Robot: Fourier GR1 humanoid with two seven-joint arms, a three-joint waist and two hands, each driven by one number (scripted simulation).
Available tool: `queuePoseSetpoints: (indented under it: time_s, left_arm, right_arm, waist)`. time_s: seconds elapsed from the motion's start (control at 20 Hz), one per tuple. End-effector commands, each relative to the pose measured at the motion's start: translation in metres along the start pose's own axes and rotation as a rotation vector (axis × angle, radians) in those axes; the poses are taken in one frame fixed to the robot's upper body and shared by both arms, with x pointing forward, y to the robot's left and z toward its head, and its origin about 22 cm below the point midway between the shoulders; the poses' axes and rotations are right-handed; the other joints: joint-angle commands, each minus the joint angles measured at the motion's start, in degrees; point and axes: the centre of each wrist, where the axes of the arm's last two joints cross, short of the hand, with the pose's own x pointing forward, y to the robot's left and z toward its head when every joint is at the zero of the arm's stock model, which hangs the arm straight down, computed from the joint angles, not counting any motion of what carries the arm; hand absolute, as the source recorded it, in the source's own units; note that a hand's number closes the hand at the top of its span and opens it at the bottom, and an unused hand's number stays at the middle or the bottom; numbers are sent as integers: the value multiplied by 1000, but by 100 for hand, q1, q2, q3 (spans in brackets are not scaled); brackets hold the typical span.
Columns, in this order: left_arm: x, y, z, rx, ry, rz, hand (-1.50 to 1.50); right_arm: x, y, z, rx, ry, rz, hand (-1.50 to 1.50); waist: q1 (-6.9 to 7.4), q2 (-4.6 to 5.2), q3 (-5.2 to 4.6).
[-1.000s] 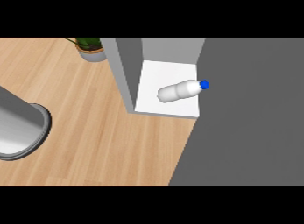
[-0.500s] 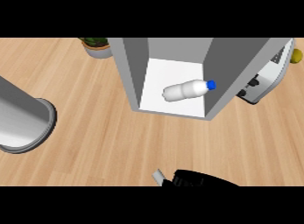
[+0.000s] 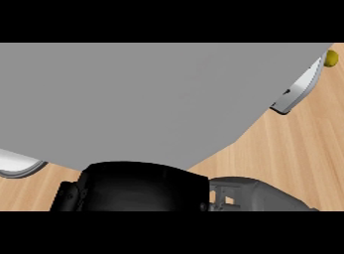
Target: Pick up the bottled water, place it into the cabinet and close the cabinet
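A broad flat grey panel (image 3: 145,99), most likely the cabinet's door or side, fills most of the head view. It hides the cabinet's inside and the bottled water. Below it, at the lower edge, a black hand (image 3: 138,188) shows as a dark rounded mass. Its grey wrist (image 3: 255,196) lies to the right, so I take it for my right hand. It sits just under the panel's lower corner, and contact cannot be made out. At the left edge only the base of a pale standing cylinder (image 3: 13,166) peeks out from under the panel.
A white and grey object (image 3: 303,89) stands at the panel's right edge, with a small yellow thing (image 3: 331,58) behind it. Wooden floor (image 3: 306,149) shows at the right and in the lower left corner.
Half a second ago the cabinet stood open with the bottle lying inside. Now a grey panel covers both, and the black hand at the lower edge has grown much larger.
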Motion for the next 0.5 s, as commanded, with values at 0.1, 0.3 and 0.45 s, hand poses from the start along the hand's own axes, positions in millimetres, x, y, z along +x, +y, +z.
queuePoseSetpoints:
  time_s: [0.1, 0.3, 0.45]
  left_arm:
    - [10, 17, 36, 56, -13, -13, -150]
    - [12, 6, 35, 58, -35, -11, -150]
    - [15, 19, 36, 48, -14, -5, -150]
  right_arm:
    - [14, -37, -26, -45, 26, -153, 150]
    - [1, -78, -13, -72, 47, -225, 150]
    - [-25, -86, -19, -111, 51, -251, 150]
  waist:
    - [-251, -2, 18]
    - [-361, 14, 26]
    - [-419, 9, 24]
